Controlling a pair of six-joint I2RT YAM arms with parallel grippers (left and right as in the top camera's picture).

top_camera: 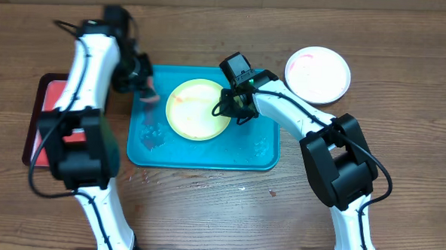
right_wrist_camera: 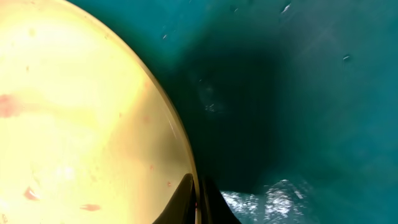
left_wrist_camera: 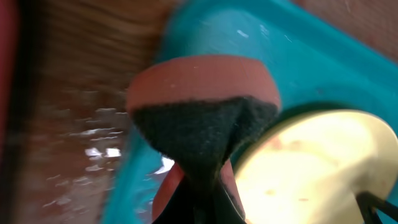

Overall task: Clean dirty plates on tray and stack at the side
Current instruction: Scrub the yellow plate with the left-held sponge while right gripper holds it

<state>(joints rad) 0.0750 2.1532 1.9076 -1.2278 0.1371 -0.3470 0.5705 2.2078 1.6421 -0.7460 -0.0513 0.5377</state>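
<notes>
The yellow-green plate (top_camera: 196, 109) lies in the teal tray (top_camera: 244, 152) and carries red smears. My right gripper (top_camera: 233, 110) is shut on the plate's right rim; the right wrist view shows its fingers (right_wrist_camera: 198, 202) pinching the rim of the plate (right_wrist_camera: 74, 124). My left gripper (top_camera: 145, 88) is shut on a red sponge with a dark scrub side (left_wrist_camera: 205, 106), held over the tray's upper left corner, next to the plate (left_wrist_camera: 311, 168). The white plate (top_camera: 317, 73), faintly smeared red, rests on the table at the upper right. The light blue plate is out of view.
A red tray with a dark rim (top_camera: 46, 117) stands at the left of the teal tray, under my left arm. Water or foam patches lie on the tray floor (top_camera: 153, 135). Small specks dot the table in front of the tray (top_camera: 271, 192).
</notes>
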